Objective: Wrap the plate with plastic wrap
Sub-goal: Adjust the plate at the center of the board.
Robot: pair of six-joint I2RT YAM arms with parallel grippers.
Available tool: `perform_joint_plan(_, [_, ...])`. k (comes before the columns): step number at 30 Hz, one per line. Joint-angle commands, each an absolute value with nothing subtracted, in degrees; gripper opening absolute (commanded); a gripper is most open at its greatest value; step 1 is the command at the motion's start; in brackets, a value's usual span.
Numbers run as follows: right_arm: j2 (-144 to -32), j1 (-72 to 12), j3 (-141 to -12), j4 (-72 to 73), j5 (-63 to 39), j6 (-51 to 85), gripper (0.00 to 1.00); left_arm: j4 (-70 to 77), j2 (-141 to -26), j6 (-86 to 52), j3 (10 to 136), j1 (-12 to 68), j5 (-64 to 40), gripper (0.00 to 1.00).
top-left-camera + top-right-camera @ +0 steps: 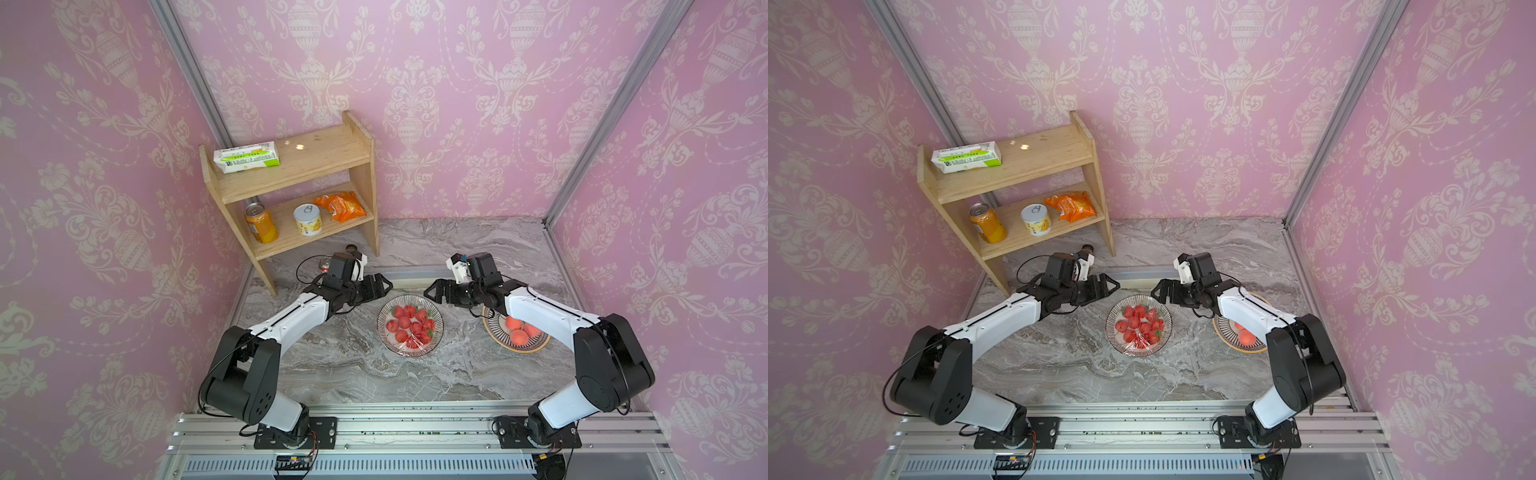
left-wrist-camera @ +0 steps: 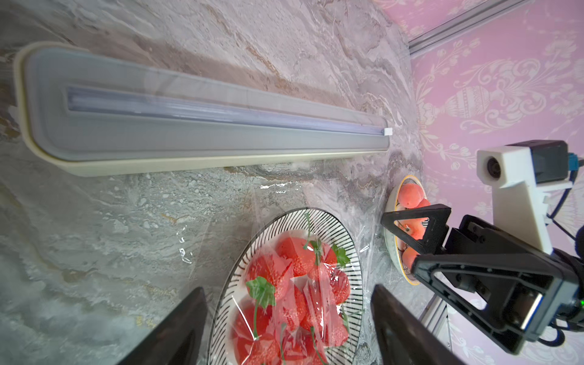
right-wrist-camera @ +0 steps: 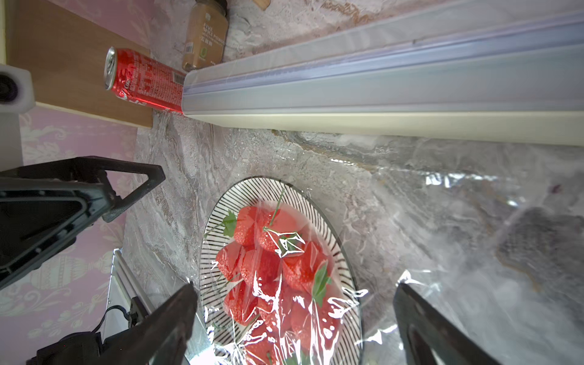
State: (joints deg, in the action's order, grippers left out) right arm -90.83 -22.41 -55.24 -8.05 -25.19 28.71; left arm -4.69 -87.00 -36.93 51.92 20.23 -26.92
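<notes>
Plastic wrap [image 3: 284,303] already lies crinkled over the strawberry plate [image 3: 208,252] on the desk [image 1: 332,365], near the dispenser box [image 2: 202,132]; left fingers [image 2: 177,331] and right fingers [image 3: 420,322] hover spread, empty; tucking the edges looks left

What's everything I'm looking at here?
strawberry plate: one, black-white striped, centre
plastic wrap: one sheet, clear, over it
dispenser box: one, grey, behind plate
peach plate: one, striped, under right arm
wooden shelf: one, tan, far left
pack: one, green-white, top shelf
drink can: one, orange, lower shelf
tin: one, white, lower shelf
snack bag: one, orange, lower shelf
soda can: one, red, by dispenser's end
spice jar: one, brown, near it
left tool, right tool: two, black, flanking plate, open
</notes>
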Motion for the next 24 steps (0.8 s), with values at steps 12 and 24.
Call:
perform_joint_plan(12, [-99.6,-24.3,-58.9,-3.3,-26.6,30.3,0.98,-1.3,-97.1,-34.4,53.3,21.1,-28.9,0.83])
perform_joint_plan(24, [-99.6,-26.0,-54.8,-0.9,-28.2,33.9,0.99,2.2,-97.7,-37.4,49.1,21.2,-34.7,0.83])
